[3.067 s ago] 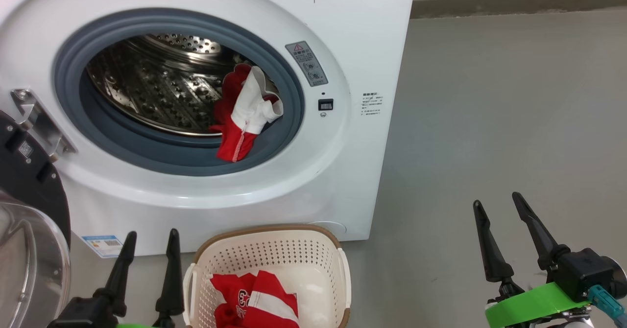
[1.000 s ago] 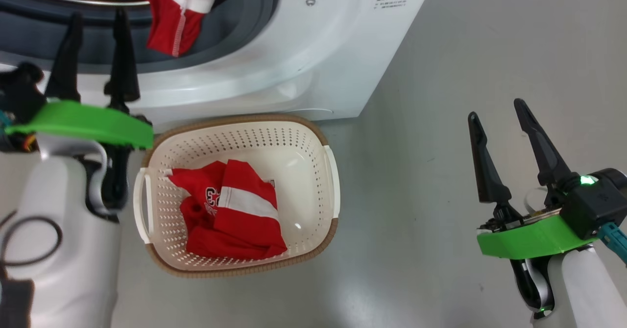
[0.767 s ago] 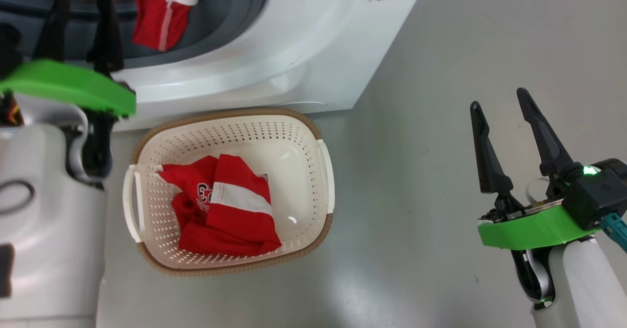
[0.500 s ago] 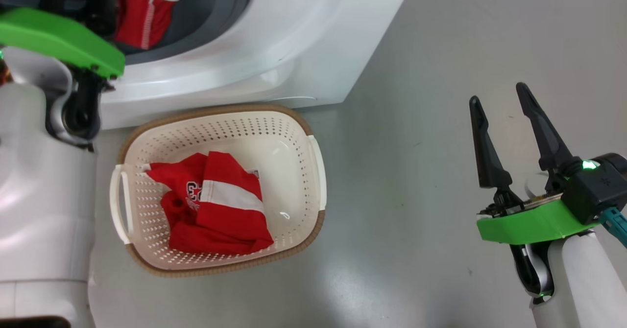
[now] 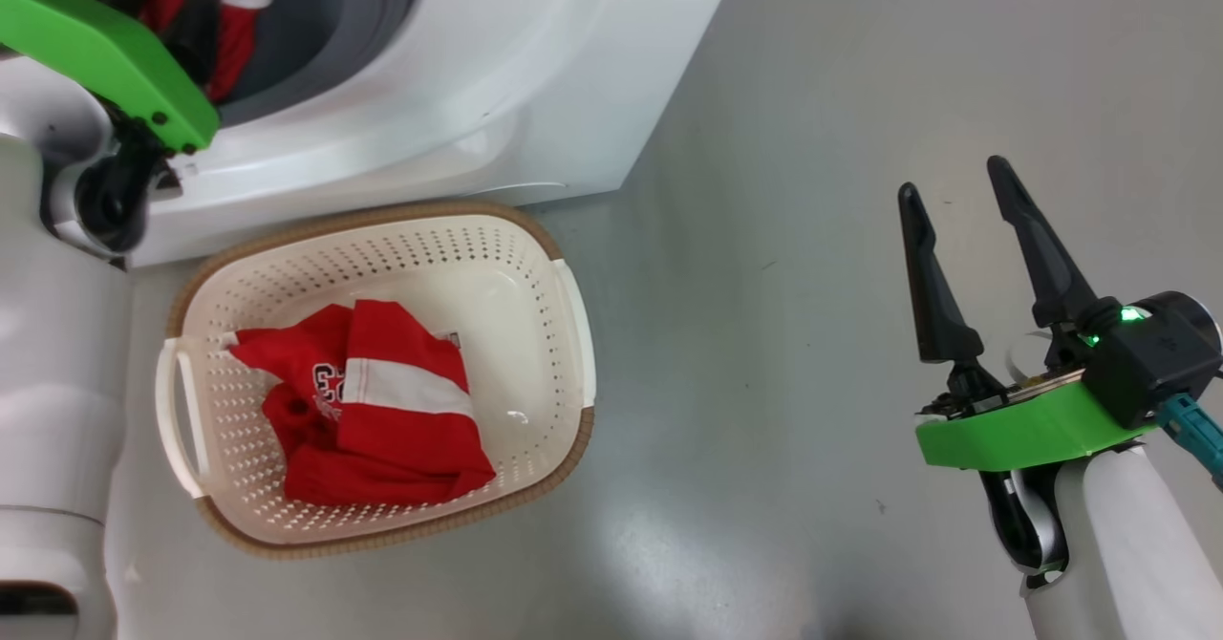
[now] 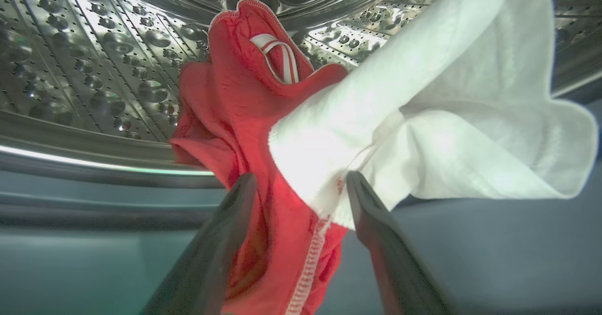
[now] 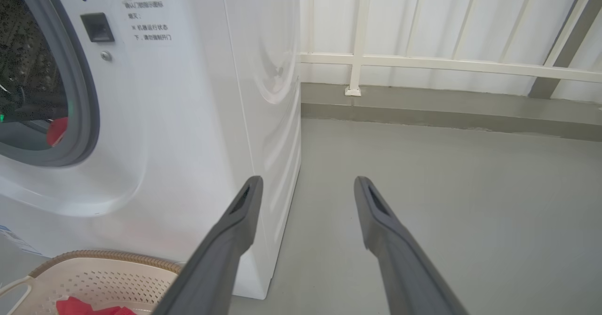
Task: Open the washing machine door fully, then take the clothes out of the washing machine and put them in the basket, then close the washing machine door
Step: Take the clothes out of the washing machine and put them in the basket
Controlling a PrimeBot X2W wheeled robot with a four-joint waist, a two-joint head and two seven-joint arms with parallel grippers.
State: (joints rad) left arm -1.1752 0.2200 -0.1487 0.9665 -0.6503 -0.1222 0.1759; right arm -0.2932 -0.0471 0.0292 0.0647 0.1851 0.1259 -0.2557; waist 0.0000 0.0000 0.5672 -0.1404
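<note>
1. The basket (image 5: 573, 308) stands on the floor just in front of the washing machine (image 5: 430, 96). One red-and-white garment (image 5: 382, 411) already lies in it.
2. The right gripper (image 5: 951, 178) hangs over bare floor well to the right, fingers apart and empty. Leave it there.
3. At the drum mouth, the left gripper (image 6: 301, 178) has its fingers apart on either side of the second garment (image 6: 235, 108), not yet clamped.
4. Advance until the red-white seam sits deep between the fingers, then close on a thick fold.
5. Lift the cloth over the grey rubber ring (image 6: 70, 258) to avoid snagging. Fabric farther inside the drum (image 6: 84, 47) may trail.
</note>
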